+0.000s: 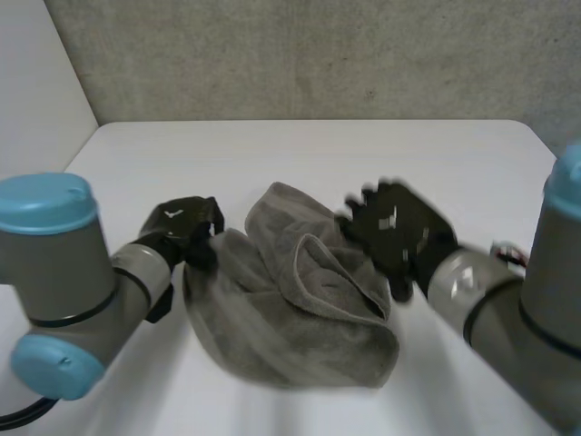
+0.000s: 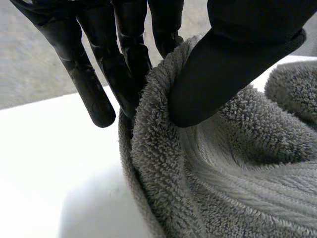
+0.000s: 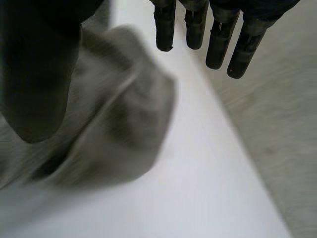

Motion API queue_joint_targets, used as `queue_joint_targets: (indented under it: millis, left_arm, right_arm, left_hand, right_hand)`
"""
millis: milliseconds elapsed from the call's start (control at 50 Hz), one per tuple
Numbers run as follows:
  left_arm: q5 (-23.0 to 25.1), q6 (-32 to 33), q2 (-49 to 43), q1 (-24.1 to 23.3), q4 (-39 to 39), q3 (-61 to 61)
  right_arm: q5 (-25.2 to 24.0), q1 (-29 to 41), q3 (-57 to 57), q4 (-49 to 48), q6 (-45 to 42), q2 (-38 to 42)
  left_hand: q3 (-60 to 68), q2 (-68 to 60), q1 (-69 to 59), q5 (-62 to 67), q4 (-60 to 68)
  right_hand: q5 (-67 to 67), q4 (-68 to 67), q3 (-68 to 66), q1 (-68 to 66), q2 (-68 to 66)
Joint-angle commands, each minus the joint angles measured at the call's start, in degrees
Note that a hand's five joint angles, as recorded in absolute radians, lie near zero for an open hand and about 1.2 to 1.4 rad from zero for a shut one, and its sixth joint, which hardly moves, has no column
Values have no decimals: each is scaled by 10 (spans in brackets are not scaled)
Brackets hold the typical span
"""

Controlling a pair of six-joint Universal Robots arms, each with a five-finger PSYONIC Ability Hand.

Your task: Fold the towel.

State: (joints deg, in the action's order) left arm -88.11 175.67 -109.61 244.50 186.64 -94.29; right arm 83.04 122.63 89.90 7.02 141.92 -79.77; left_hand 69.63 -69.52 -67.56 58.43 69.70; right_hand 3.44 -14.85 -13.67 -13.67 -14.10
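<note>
A grey towel [image 1: 295,304] lies crumpled in a heap at the middle of the white table [image 1: 318,154]. My left hand [image 1: 186,232] is at the towel's left edge. In the left wrist view its thumb [image 2: 233,64] and fingers [image 2: 119,64] pinch a thick fold of the towel [image 2: 208,173] between them. My right hand [image 1: 399,232] hovers over the towel's right side with its fingers spread. In the right wrist view its fingers [image 3: 218,29] are straight above the table, apart from the towel [image 3: 114,124], and hold nothing.
The table's far edge meets a grey wall [image 1: 318,54]. In the right wrist view the table's edge [image 3: 233,148] runs beside the grey wall [image 3: 282,124]. Bare tabletop surrounds the towel on all sides.
</note>
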Motion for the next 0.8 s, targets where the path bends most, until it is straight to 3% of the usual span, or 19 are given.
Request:
queue_joint_targets:
  millis: [20,60,80,140,320,360,520,540,580,600,620,640,680,700,740,800]
  left_arm:
    - [6,6,104,32,0,-70]
    - [6,6,142,31,0,-91]
    - [6,6,142,31,0,-92]
    - [7,6,193,28,-1,-118]
    - [7,6,291,19,-2,-149]
    - [7,6,305,17,-4,-152]
    - [7,6,345,14,-14,-146]
    - [7,6,346,15,-11,-143]
    - [6,6,345,18,-8,-138]
    - [6,6,343,19,-7,-131]
    - [6,6,343,19,-7,-131]
    - [6,6,337,21,-4,-120]
    - [6,6,335,25,-3,-105]
    - [5,6,331,29,-1,-88]
    - [5,6,318,33,4,-65]
    - [1,-1,278,39,31,-6]
  right_arm:
    - [-21,-18,-133,-23,91,73]
    - [-102,-22,-253,7,134,159]
    - [-103,-22,-254,7,135,160]
    - [-199,-16,-405,103,162,286]
    - [-232,4,-620,181,204,465]
    - [-260,15,-662,213,206,514]
    - [-320,63,-671,267,194,561]
    - [-320,63,-671,267,194,561]
    - [-307,65,-684,267,190,557]
    - [-307,65,-684,267,190,557]
    - [-288,65,-698,262,189,551]
    - [-288,65,-699,262,189,551]
    - [-204,59,-763,224,200,531]
    - [-204,59,-764,224,200,531]
    - [-115,21,-807,186,222,496]
    - [-80,2,-818,165,243,469]
  left_hand:
    - [104,-105,-124,116,103]
    - [104,-105,-124,116,103]
    - [104,-105,-124,116,103]
    - [104,-105,-124,116,103]
    - [104,-105,-124,116,103]
    - [104,-105,-124,116,103]
    - [104,-105,-124,116,103]
    - [104,-105,-124,116,103]
    - [104,-105,-124,116,103]
    - [104,-105,-124,116,103]
    - [104,-105,-124,116,103]
    - [104,-105,-124,116,103]
    - [104,-105,-124,116,103]
    - [104,-105,-124,116,103]
    - [104,-105,-124,116,103]
    - [104,-105,-124,116,103]
  right_hand:
    - [-34,48,37,37,41]
    - [-34,48,37,37,41]
    - [-34,48,37,37,41]
    - [-34,48,37,37,41]
    - [-34,48,37,37,41]
    - [-34,48,37,37,41]
    - [6,8,-3,-3,1]
    - [7,7,-4,-4,0]
    - [460,-446,-458,-458,-454]
    - [463,-449,-460,-460,-456]
    - [664,-650,-661,-661,-657]
    - [666,-652,-663,-663,-659]
    - [666,-652,-663,-663,-659]
    - [666,-652,-663,-663,-659]
    - [666,-652,-663,-663,-659]
    - [666,-652,-663,-663,-659]
